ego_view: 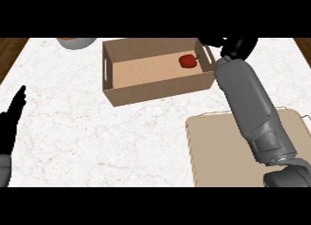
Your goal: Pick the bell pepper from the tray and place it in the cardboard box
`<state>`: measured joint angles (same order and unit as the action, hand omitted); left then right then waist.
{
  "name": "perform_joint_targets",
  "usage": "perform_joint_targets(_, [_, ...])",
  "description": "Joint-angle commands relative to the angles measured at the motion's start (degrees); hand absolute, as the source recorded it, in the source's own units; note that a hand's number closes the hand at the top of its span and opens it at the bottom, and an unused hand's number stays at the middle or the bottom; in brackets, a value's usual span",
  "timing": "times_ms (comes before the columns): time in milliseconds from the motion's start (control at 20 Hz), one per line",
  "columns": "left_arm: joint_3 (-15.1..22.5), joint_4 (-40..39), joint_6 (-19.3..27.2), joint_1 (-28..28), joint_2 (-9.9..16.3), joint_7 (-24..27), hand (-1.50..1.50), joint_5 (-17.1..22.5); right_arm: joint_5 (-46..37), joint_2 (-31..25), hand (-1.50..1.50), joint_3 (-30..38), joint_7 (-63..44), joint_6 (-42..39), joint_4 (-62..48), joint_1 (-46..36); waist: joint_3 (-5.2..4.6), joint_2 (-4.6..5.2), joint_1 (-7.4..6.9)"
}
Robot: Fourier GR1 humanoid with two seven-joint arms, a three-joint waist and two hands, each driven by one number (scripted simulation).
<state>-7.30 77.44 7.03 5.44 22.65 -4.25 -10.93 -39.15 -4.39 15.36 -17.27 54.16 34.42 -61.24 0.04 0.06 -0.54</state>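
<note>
The red bell pepper [188,61] lies on the floor of the cardboard box [139,94], near its right wall. My right hand [238,46] hovers just past the box's far right corner, fingers spread and holding nothing; its upper part is cut off by the view's edge. The grey right forearm crosses over the beige tray [207,149], which shows nothing on its visible surface. My left hand [8,125] rests open at the left edge, fingers pointing up.
A grey bowl [76,42] with something orange in it stands at the far edge, left of the box. The white marble counter [87,140] stretches between my left hand and the tray. Wooden floor shows beyond both side edges.
</note>
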Motion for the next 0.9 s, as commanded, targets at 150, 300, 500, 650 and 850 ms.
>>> perform_joint_targets(150, [-1.4,-0.44,1.21,-2.29,-0.52,0.91,0.0,-0.65,0.65,-0.97,-1.5,-3.41,-3.53,-4.57,19.81,15.37,-0.07,-1.03,2.68])
perform_joint_targets(300, [-1.81,0.71,0.89,-2.29,-0.21,-1.03,0.0,-0.45,-0.26,-0.99,-1.5,-5.06,-6.79,-6.22,30.22,23.98,-0.08,-1.16,3.21])
perform_joint_targets(500, [-2.4,0.24,0.41,-2.69,0.61,-0.45,0.0,-0.65,-1.97,-1.76,-1.5,-8.15,-10.61,-10.9,46.02,36.14,-0.11,-1.11,3.39])
perform_joint_targets(650, [-3.87,-0.74,-1.66,-1.86,2.03,0.74,0.0,1.03,-2.02,-2.64,-1.5,-10.29,-12.63,-15.5,57.94,45.92,-0.11,-0.96,3.28])
perform_joint_targets(850, [-3.02,1.91,-0.63,-2.4,0.24,-1.2,0.0,0.57,0.44,-5.8,-1.5,-11.54,-16.41,-24.25,72.55,57.57,-0.08,-0.73,2.63])
